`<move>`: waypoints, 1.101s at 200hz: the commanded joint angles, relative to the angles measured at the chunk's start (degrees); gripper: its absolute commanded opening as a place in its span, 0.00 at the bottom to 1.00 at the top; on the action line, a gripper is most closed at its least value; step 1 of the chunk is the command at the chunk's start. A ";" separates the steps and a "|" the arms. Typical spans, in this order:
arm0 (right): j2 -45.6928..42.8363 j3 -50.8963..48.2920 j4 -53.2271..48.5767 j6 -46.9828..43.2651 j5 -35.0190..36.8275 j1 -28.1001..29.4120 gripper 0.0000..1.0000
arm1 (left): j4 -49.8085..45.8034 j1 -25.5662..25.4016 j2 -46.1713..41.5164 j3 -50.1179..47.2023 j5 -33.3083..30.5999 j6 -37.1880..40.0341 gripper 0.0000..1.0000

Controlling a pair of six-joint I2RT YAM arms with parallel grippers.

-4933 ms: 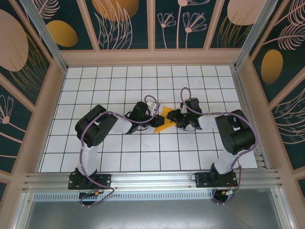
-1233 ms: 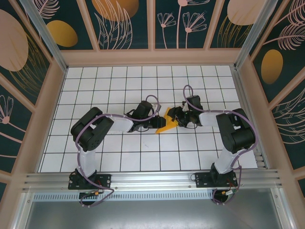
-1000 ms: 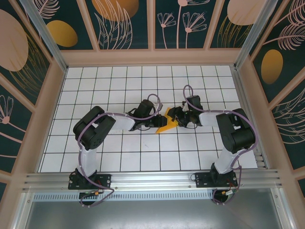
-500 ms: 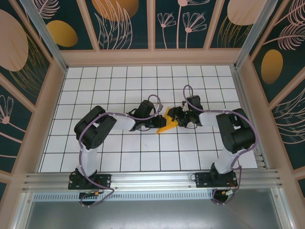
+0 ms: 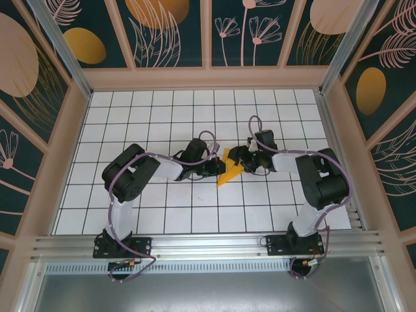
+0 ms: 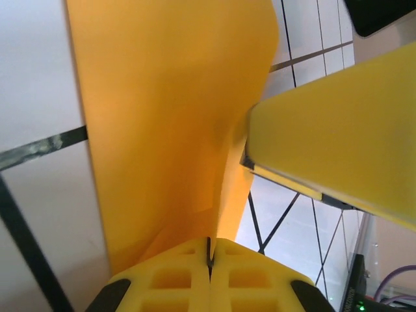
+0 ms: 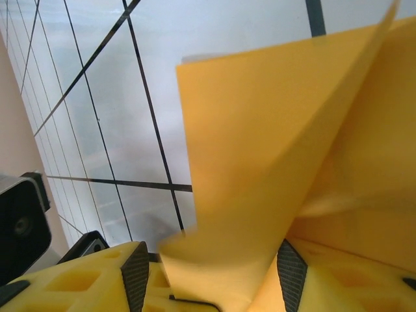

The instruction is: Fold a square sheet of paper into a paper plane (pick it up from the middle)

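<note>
Pinching paper plane [image 5: 226, 173], diagonal, tip near-left: L hand [image 6: 209, 259] clamped, R hand [image 7: 211, 276] unclear.

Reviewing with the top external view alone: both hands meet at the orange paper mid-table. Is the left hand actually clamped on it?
Observer: Yes. The left wrist view shows the left hand with its fingers shut together on the paper, which rises from between them.
Operator: And the right hand?
Observer: In the right wrist view, the right hand has its fingers standing apart, with paper sitting in the gap.
Operator: Is it one flat layer?
Observer: No. That view shows separate layers, with one flap bowing away from another.
</note>
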 commanded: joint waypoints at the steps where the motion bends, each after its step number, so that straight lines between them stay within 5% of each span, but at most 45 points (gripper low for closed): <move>1: -2.99 -0.09 -2.57 -4.13 0.08 -1.24 0.59 | 5.06 0.61 1.42 -1.00 2.84 -4.43 0.05; 37: -4.91 -0.27 -4.11 -5.87 -0.19 -1.50 0.60 | 6.73 0.89 1.83 -1.49 3.43 -6.11 0.05; 112: -2.41 1.30 -6.13 -7.12 0.21 -0.50 0.43 | 10.25 1.44 2.13 -3.26 3.52 -9.03 0.04; 220: 2.25 4.24 -8.97 -6.81 2.23 1.06 0.45 | 12.53 1.73 2.88 -3.96 4.36 -10.73 0.04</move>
